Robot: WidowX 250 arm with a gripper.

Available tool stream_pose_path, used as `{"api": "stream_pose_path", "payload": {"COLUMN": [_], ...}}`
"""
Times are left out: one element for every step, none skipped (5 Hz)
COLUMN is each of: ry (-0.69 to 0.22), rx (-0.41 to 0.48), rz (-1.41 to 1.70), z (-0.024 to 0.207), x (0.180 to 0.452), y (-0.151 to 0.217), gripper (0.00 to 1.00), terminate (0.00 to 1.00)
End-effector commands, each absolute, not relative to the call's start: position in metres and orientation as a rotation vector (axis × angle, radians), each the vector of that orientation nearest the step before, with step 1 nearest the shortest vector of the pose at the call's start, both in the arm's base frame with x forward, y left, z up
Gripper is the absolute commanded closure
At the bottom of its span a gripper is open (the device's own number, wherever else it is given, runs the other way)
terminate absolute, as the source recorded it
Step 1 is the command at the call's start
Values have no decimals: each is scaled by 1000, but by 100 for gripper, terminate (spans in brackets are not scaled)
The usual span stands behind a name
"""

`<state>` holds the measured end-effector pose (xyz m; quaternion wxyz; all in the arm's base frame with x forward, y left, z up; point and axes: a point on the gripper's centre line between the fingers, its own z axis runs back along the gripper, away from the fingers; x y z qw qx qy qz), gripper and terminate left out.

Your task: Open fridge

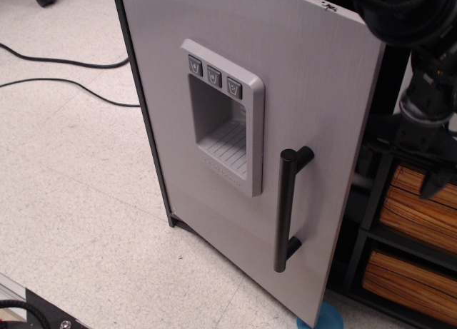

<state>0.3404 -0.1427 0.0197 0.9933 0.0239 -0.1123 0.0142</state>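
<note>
The fridge (214,29) stands on the floor with its flat grey door facing me. The moulded dispenser recess (223,118) with three buttons sits mid-door. The vertical black bar handle (285,209) is near the door's right edge. A dark gap shows along that right edge. My black arm (400,11) comes in at the top right. My gripper (428,161) hangs to the right of the door edge, beyond the handle and touching nothing. Its fingers are dark and partly cut off, so I cannot tell how they stand.
A black shelf unit with wood-grain drawers (418,211) stands right of the fridge. Black cables (64,72) cross the speckled floor at left. A blue disc (325,318) lies under the door's lower corner. A black device (28,311) sits at the bottom left.
</note>
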Motion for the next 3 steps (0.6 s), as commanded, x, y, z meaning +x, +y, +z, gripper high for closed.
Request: {"api": "stream_pose_path", "payload": {"ry": [-308, -268, -231], "rx": [53, 57, 70], "rz": [152, 212, 258], "z": [77, 93, 95], "x": [346, 339, 321], "y": [-123, -112, -91], "gripper": [0, 0, 0], "terminate": [0, 0, 0]}}
